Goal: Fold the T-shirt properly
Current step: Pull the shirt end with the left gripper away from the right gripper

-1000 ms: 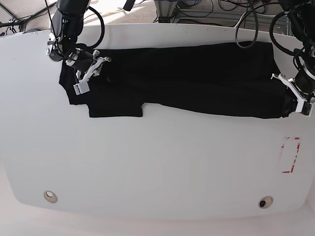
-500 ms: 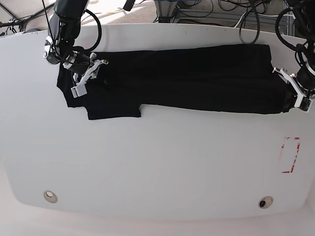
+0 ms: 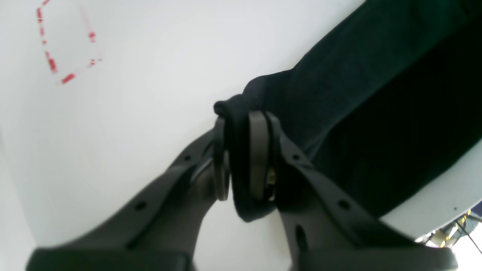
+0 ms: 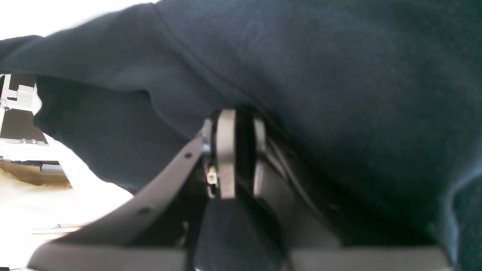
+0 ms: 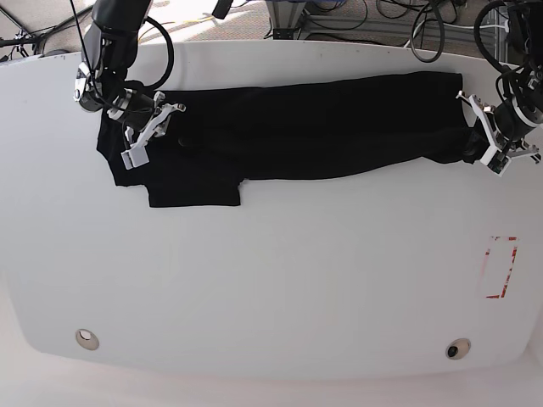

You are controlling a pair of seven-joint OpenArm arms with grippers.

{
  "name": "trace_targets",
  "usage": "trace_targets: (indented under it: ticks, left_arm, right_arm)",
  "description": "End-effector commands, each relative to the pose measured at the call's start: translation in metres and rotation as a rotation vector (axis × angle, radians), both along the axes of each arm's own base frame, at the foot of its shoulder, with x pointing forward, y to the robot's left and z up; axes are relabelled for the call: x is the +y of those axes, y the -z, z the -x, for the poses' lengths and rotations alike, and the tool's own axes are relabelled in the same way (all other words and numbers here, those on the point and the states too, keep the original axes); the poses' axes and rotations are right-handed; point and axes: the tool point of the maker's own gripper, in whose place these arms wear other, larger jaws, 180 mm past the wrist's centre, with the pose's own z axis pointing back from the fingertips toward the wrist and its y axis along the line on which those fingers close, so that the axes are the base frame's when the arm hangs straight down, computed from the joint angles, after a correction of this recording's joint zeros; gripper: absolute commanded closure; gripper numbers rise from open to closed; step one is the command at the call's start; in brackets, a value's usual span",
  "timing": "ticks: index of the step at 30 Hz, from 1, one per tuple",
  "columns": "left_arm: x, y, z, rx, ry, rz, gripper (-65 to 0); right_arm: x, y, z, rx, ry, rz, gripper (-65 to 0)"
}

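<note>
The T-shirt (image 5: pixel 297 127) lies stretched as a long black band across the far part of the white table (image 5: pixel 271 280), plain black side up, one sleeve hanging at the lower left (image 5: pixel 195 188). My left gripper (image 5: pixel 482 146) is shut on the shirt's right end; the left wrist view shows a fold of black cloth (image 3: pixel 241 150) pinched between the pads. My right gripper (image 5: pixel 148 127) is shut on the shirt's left end; in the right wrist view black cloth (image 4: pixel 301 75) fills the frame and runs between the pads (image 4: pixel 226 150). No print shows.
A red dashed rectangle (image 5: pixel 501 267) is marked on the table at the right, also in the left wrist view (image 3: pixel 64 45). Two round holes sit near the front edge (image 5: pixel 86 338) (image 5: pixel 458 348). Cables lie beyond the far edge (image 5: pixel 356 17).
My left gripper has moved down a little and away with the shirt's right end, drawing back the lower hem there. My right gripper has stayed in place.
</note>
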Motion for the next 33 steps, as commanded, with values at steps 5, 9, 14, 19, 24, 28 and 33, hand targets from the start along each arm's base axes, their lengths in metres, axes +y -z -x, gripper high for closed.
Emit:
trace_targets:
  ticks: [5, 9, 14, 19, 24, 28, 33]
  left_arm:
    - [0.037, 0.030, 0.010, 0.121, -0.052, -0.022, -7.5]
    - [0.062, 0.057, 0.025, 0.217, -0.108, -0.052, -7.6]
    - [0.085, 0.074, 0.034, 0.276, -0.166, -0.087, -8.2]
    - [0.086, 0.081, 0.038, 0.301, -0.170, -0.090, -14.7]
    - [0.082, 0.073, 0.035, 0.288, -0.172, -0.067, -27.9]
    - [0.070, 0.030, 0.022, 0.219, -0.182, 0.027, -33.8]
    - [0.073, -0.004, 0.019, 0.170, -0.220, 0.087, -36.4]
  right_arm:
    - [-0.026, 0.043, 0.046, 0.257, -0.055, 0.191, -7.8]
    - [-0.027, 0.042, 0.046, 0.254, -0.054, 0.192, -7.8]
    - [-0.026, 0.041, 0.045, 0.251, -0.053, 0.191, -7.8]
    - [-0.025, 0.041, 0.044, 0.248, -0.051, 0.184, -7.8]
    - [-0.018, 0.042, 0.044, 0.247, -0.050, 0.170, -7.8]
    - [-0.014, 0.041, 0.041, 0.241, -0.050, 0.164, -7.8]
    - [-0.013, 0.040, 0.038, 0.235, -0.050, 0.161, -7.8]
